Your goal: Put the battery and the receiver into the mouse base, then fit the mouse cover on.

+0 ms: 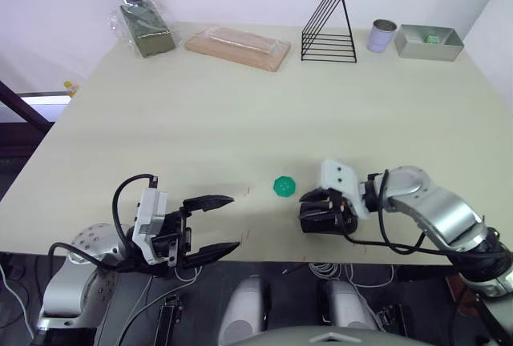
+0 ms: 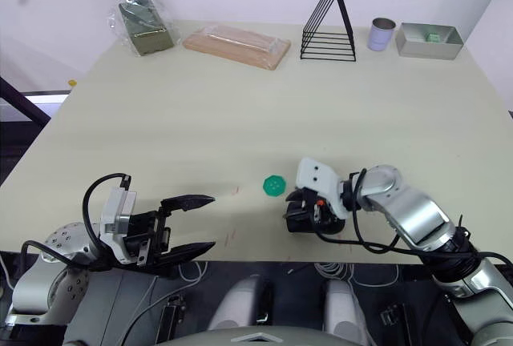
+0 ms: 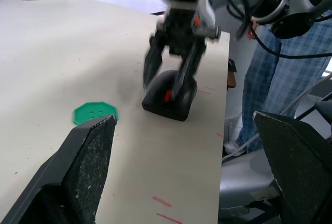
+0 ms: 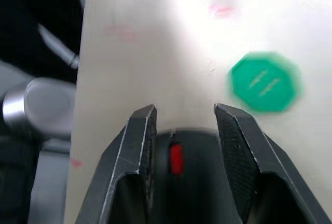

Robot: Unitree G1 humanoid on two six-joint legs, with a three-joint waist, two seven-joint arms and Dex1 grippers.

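Observation:
The mouse base [image 1: 322,221], a black oval body with a red scroll wheel, lies on the table near the front edge, right of centre. My right gripper [image 1: 315,208] hangs over it, part shut, its fingers [image 4: 141,146] standing to either side of the wheel end [image 4: 176,159]. From the left wrist view those fingers straddle the top of the mouse base [image 3: 168,99]. My left gripper [image 1: 235,222] is open and empty, low at the front edge to the left. The battery and the receiver are out of view; the mouse cover is on the mouse base.
A flat green octagonal disc [image 1: 284,187] lies just left of the mouse. Along the far edge stand a bagged green block [image 1: 147,27], a wrapped wooden tray [image 1: 238,47], a black wire rack [image 1: 329,26], a cup [image 1: 382,35] and a grey tin [image 1: 429,42]. A person's checked trousers [image 3: 280,68] show beyond the table's front edge.

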